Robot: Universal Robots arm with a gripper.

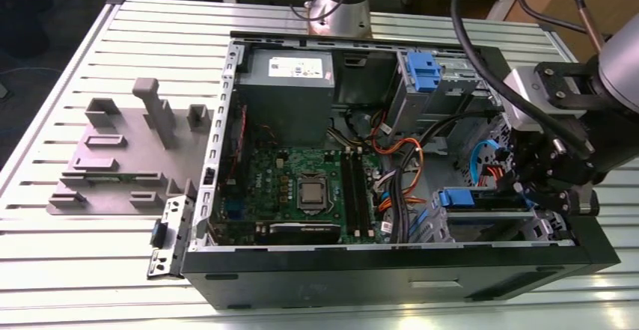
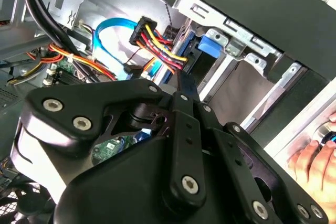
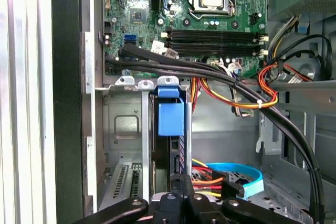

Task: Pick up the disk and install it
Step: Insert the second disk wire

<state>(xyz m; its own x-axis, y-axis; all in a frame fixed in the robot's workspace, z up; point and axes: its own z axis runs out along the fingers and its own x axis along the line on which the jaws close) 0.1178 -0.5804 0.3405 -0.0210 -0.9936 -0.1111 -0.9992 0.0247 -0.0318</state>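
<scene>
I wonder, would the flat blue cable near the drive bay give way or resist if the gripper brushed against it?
The flat blue cable would probably flex aside: it is thin and hangs in a free loop. It may spring back, since one end looks plugged in. The gripper hangs close beside it.

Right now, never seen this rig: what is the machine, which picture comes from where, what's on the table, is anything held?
The machine is one robot arm with a black gripper at its end. The exterior view looks from off the arm down at a slatted metal table. On it lies an open computer case and, toward the exterior view's left, a grey fixture block. Both wrist views come from cameras riding on the arm, looking past the gripper into the case. The gripper sits at the case's open top by the drive bay, where a blue tab stands upright in a slot. I cannot tell whether it holds anything. A person's hand rests near the case edge.
</scene>
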